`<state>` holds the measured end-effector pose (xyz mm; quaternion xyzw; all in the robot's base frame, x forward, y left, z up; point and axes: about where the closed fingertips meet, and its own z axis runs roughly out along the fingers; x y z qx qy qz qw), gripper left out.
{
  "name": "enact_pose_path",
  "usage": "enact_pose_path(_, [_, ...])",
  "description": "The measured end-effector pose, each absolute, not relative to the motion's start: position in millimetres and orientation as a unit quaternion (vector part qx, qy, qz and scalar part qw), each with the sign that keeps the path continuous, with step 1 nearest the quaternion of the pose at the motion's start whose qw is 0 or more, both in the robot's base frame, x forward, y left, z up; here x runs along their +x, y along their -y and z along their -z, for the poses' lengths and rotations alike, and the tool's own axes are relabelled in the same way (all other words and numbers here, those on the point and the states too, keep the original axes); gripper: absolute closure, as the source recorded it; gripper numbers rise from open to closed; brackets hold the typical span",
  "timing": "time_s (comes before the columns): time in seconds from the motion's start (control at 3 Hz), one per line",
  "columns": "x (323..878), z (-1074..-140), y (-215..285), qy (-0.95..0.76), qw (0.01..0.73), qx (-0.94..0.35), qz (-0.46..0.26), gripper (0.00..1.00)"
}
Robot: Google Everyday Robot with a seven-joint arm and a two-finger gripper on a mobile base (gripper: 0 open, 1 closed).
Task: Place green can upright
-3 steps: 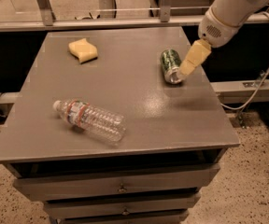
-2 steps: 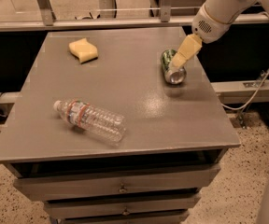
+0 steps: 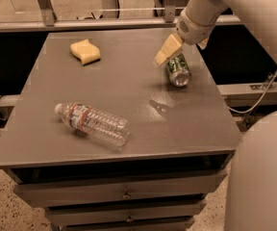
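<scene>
The green can (image 3: 178, 70) lies on its side at the right of the grey table (image 3: 129, 95), its silver end facing the front. My gripper (image 3: 185, 48) hangs just above the can's far end. Its pale fingers (image 3: 168, 50) stand apart, one at the can's left and one at its right, and they hold nothing. The arm reaches in from the upper right.
A clear plastic water bottle (image 3: 93, 123) lies on its side at the front left. A yellow sponge (image 3: 85, 51) sits at the back left. The table's right edge is close to the can. Drawers sit below the tabletop, and a rail runs behind it.
The gripper has moved left from the can's right side to above its far end. The can, bottle and sponge stay where they were.
</scene>
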<state>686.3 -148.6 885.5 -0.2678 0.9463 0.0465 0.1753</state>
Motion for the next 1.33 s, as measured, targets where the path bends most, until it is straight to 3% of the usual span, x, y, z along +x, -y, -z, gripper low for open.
enact_pose_path(1.33, [698.2, -842.0, 152.5, -0.985, 0.104, -0.134, 0.045, 0.00])
